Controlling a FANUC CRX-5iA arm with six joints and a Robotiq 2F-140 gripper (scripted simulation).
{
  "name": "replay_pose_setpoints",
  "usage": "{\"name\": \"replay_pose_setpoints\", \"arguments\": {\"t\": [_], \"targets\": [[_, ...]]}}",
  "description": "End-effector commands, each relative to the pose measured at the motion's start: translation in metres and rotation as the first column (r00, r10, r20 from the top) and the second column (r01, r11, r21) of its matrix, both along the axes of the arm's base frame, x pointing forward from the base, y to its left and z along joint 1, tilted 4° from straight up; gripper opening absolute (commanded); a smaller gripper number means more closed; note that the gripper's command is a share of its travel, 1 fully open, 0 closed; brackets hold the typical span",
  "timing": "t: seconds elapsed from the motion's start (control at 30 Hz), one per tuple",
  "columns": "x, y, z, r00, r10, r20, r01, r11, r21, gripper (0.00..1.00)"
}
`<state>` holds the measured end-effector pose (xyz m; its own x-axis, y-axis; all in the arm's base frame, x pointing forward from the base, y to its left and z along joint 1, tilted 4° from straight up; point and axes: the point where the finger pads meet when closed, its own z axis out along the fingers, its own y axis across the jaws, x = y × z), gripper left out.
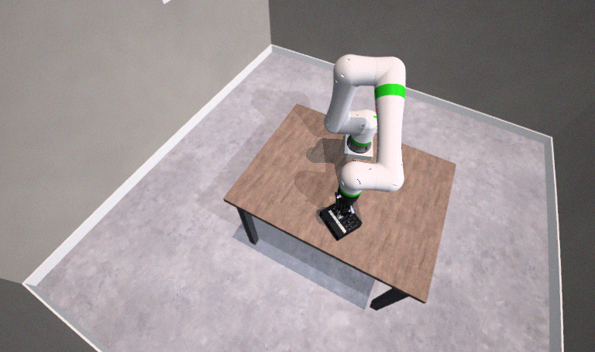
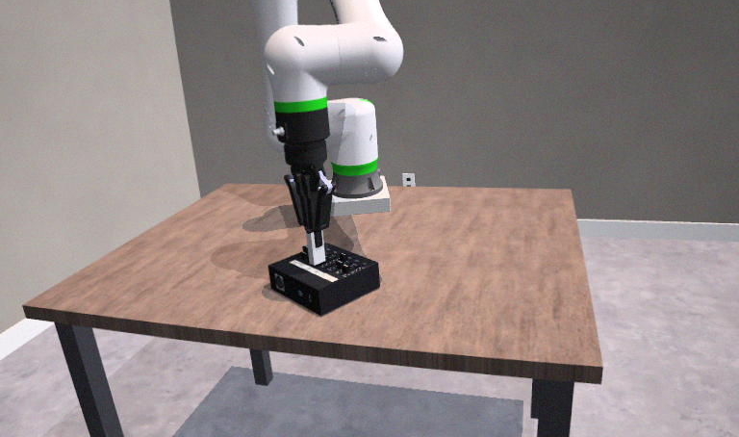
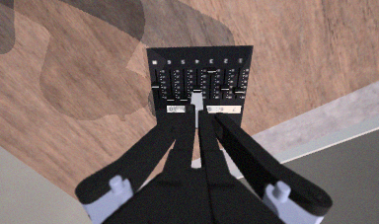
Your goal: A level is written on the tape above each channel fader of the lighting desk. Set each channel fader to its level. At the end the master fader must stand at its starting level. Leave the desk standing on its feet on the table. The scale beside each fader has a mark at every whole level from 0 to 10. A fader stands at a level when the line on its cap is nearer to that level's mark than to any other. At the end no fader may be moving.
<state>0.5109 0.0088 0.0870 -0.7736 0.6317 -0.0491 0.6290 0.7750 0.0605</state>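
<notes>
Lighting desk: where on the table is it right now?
In the exterior view the lighting desk stands on the table near its front-left edge, in front of the arm's base, with the shut gripper pointing down onto its fader panel.

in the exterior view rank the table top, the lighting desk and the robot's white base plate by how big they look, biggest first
1. Table top, by far the largest; it spans most of the picture.
2. Lighting desk.
3. White base plate, partly hidden by the arm. It also stands farther from the camera than the desk, so the order of these two is unsure.
</notes>
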Motion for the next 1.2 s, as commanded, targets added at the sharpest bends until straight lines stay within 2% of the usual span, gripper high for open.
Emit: {"name": "replay_pose_setpoints", "arguments": {"t": [0.0,1.17], "targets": [[-0.0013,0.0012,0.0001,1.000,0.000,0.000,0.000,1.000,0.000,0.00],[-0.0078,0.0065,-0.0003,1.000,0.000,0.000,0.000,1.000,0.000,0.00]]}}
